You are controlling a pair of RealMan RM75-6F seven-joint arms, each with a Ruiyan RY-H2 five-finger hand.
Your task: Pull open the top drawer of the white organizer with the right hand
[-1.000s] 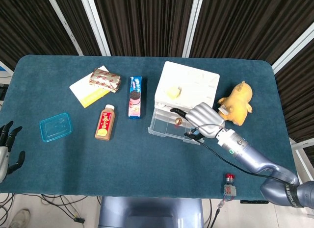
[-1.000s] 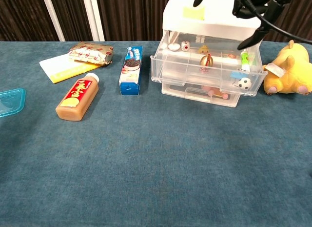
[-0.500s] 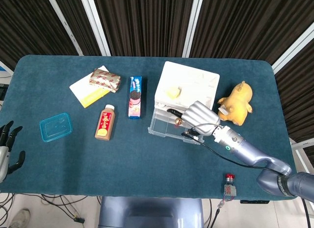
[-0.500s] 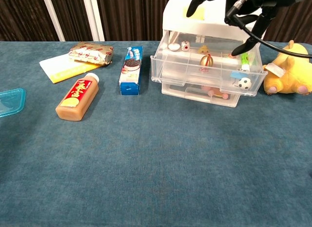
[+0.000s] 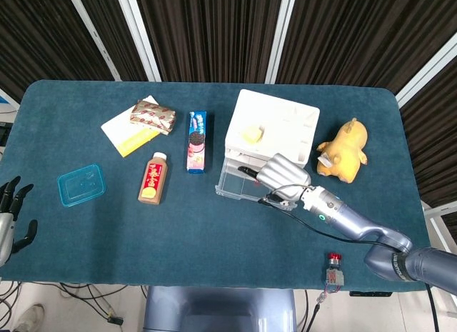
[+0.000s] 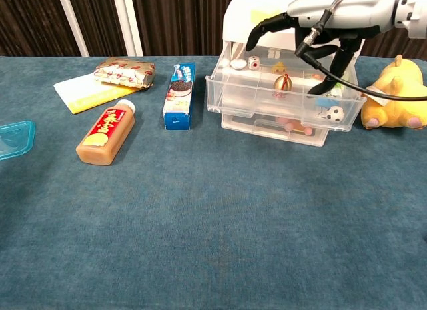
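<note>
The white organizer stands right of the table's centre. Its clear top drawer is pulled out toward me and holds several small trinkets. My right hand hovers over the pulled-out drawer with fingers spread. In the chest view the right hand hangs above the drawer, fingertips dipping toward its right part; whether they touch the front wall I cannot tell. It holds nothing. My left hand rests at the far left edge, fingers apart and empty.
A yellow plush toy sits right of the organizer. A blue cookie box, a brown bottle, a snack packet on a yellow booklet and a blue lid lie to the left. A small red device sits near the front edge.
My right hand has slid left and toward the drawer's front, and dropped lower over it. The drawer and the left hand have not visibly moved.
</note>
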